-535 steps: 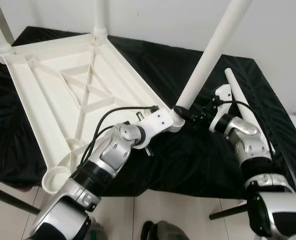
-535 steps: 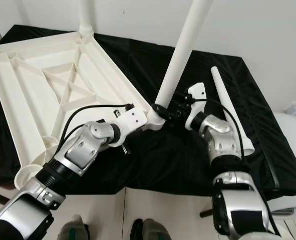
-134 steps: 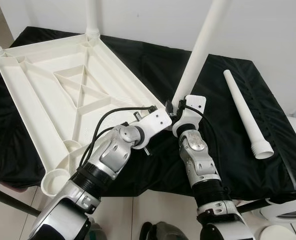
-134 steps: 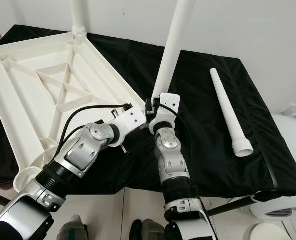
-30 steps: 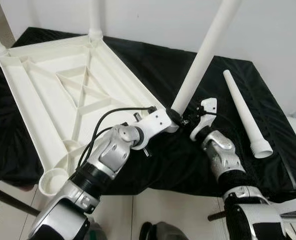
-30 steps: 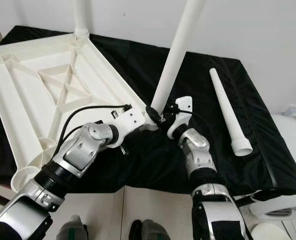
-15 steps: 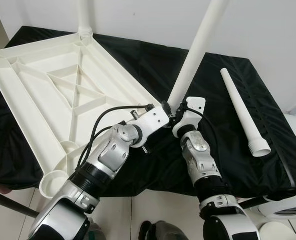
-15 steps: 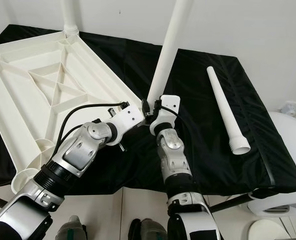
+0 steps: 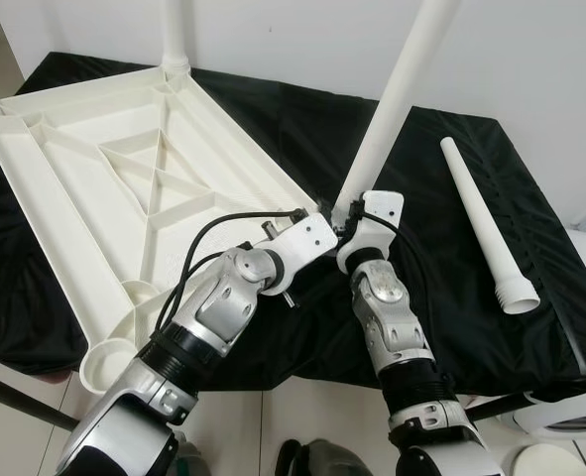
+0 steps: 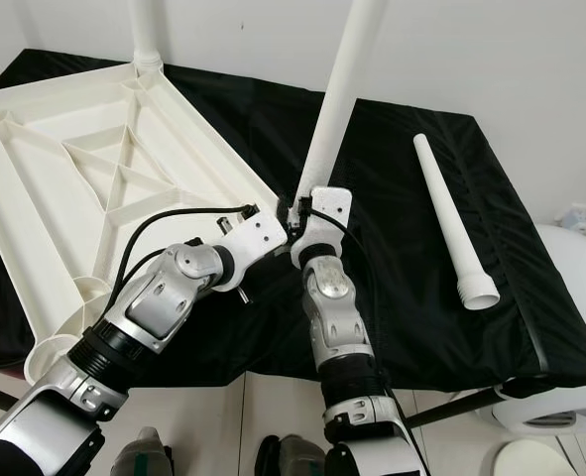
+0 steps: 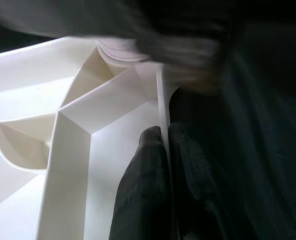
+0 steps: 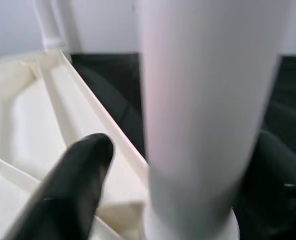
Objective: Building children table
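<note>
At frame centre, the left gripper (image 11: 163,150) pinches the near rim of the upturned tabletop (image 9: 94,188), while the right gripper (image 12: 188,165) is open around the leg (image 9: 397,99) at its corner socket. Keep the leg upright and turn it to screw it into the socket. At right, a spare leg (image 9: 481,218) lies on the black cloth (image 9: 431,297).

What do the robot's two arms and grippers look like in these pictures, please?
Both arms are built of rounded silver segments joined by black ribbed bands. The left arm ends in a white angular wrist housing, with a black cable looping from the forearm to it. The right arm carries a similar white housing with a thin black cable. The left gripper has long, smooth, matte black fingers; so has the right gripper.
</note>
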{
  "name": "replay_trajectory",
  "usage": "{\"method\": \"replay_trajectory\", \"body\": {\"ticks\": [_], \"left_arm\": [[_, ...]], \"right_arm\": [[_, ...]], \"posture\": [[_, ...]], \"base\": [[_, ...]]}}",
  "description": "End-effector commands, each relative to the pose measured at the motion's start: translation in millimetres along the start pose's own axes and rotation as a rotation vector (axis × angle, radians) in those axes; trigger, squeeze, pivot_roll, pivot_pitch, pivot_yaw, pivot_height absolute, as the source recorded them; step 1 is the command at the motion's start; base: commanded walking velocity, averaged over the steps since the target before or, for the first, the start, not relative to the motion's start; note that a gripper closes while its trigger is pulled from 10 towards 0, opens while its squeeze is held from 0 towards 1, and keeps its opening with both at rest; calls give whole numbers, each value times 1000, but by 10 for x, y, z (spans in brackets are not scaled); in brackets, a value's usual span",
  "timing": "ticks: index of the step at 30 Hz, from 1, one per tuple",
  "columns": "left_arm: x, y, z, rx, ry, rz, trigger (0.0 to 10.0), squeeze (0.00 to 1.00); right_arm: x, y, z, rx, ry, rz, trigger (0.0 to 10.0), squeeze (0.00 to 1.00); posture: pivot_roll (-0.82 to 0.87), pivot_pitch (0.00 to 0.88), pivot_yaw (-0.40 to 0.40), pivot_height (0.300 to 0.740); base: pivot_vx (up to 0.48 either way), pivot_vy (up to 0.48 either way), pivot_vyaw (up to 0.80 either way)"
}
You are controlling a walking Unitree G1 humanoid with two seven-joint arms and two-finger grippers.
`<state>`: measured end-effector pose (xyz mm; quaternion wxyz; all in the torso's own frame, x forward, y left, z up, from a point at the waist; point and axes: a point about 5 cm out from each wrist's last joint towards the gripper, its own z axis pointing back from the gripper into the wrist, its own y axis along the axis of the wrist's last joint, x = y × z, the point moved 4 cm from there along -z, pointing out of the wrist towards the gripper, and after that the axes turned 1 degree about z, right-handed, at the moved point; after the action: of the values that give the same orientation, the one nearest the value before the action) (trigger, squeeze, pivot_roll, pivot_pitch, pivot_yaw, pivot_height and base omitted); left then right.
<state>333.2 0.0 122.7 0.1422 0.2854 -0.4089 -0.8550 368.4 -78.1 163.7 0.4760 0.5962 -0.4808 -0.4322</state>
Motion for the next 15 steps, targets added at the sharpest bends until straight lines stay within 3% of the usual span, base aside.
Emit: {"method": "replay_trajectory", "body": {"ticks": [1, 8, 9, 10, 15], "left_arm": [[139, 90, -31, 29, -40, -32, 10000, 0], [143, 97, -30, 30, -39, -31, 10000, 0], [143, 98, -30, 30, -39, -30, 10000, 0], [142, 98, -30, 30, -39, -29, 10000, 0], [131, 97, -28, 29, -36, -28, 10000, 0]], "right_arm": [[-43, -36, 38, -11, 0, -30, 10000, 1000], [101, -40, 65, -14, -15, -8, 10000, 1000], [150, -59, 73, -22, 6, -1, 10000, 365], [181, -71, 79, -26, 27, 6, 10000, 12], [281, -114, 85, -49, 49, -6, 10000, 0]], "posture": [[103, 5, -143, 740], [102, 9, -146, 740], [102, 10, -147, 740], [102, 10, -147, 740], [101, 13, -146, 740]], "base": [[0, 0, 0], [0, 0, 0], [0, 0, 0], [0, 0, 0], [0, 0, 0]]}}
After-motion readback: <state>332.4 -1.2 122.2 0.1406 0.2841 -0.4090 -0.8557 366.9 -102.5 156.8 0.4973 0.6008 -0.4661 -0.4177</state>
